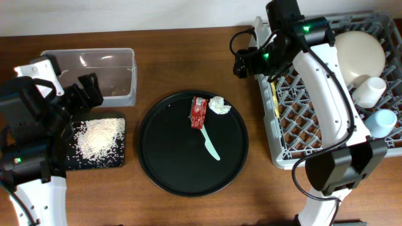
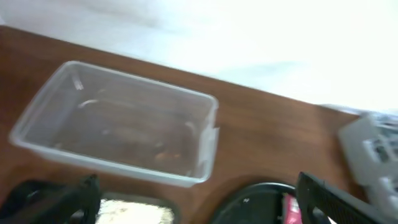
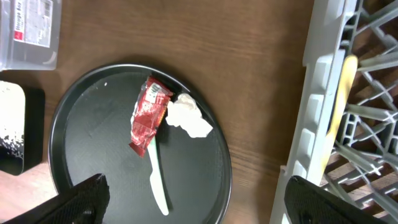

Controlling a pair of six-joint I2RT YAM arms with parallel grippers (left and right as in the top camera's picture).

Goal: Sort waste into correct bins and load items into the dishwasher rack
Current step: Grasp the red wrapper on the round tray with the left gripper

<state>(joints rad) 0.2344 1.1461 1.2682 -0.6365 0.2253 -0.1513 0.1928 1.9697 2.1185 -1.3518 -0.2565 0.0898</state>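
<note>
Wooden desk (image 1: 188,37); loading step, seemingly. Your right jaws hang wide and empty, yellow spoon (image 3: 345,87) in the rack (image 3: 320,68) just beside them; next, move over to the mint-green spoon (image 3: 158,183) on the round tray. Left jaws wide, empty.

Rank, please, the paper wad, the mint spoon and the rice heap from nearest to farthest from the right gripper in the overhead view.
1. paper wad, upper right of the round tray.
2. mint spoon, lower on that tray.
3. rice heap, far left, on the rectangular black tray.
</note>
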